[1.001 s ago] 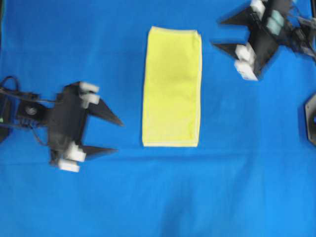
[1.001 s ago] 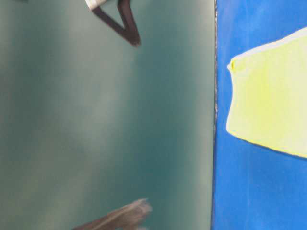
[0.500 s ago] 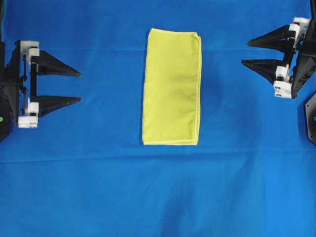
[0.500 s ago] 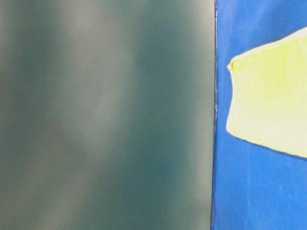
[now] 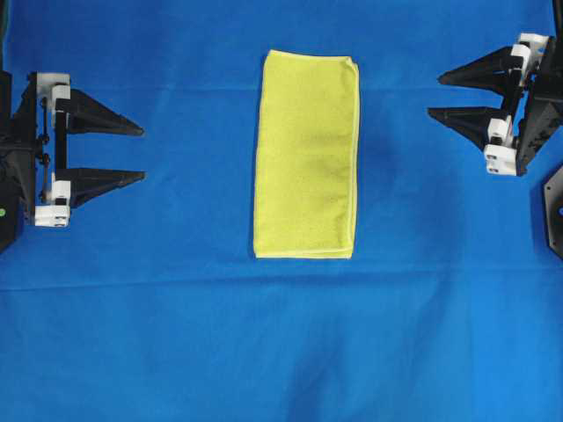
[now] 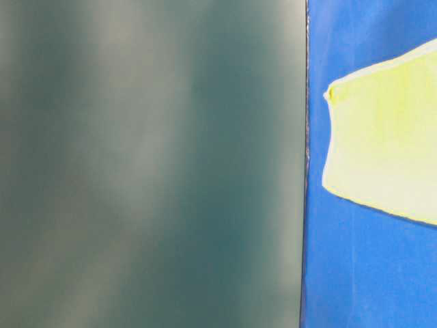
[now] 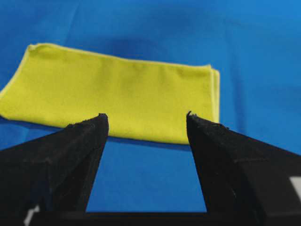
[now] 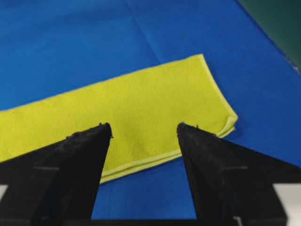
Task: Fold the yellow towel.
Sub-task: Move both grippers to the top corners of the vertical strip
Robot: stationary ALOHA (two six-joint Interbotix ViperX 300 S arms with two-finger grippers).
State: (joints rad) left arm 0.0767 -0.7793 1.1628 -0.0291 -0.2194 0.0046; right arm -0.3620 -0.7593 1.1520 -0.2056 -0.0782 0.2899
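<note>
The yellow towel (image 5: 306,155) lies folded into a narrow upright rectangle in the middle of the blue cloth. It also shows in the table-level view (image 6: 382,137), the left wrist view (image 7: 117,94) and the right wrist view (image 8: 122,113). My left gripper (image 5: 142,154) is open and empty at the far left, well apart from the towel. My right gripper (image 5: 435,95) is open and empty at the far right, also apart from it. In the left wrist view (image 7: 146,117) and the right wrist view (image 8: 144,127) the jaws stand wide with the towel's edge and blue cloth showing between them.
The large blue cloth (image 5: 281,343) covers the whole table. A black object (image 5: 552,211) sits at the right edge. A dark green wall (image 6: 150,164) fills the left of the table-level view.
Both arms have drawn back from near the towel to the table's sides over the last second and now hold still. The towel has not moved.
</note>
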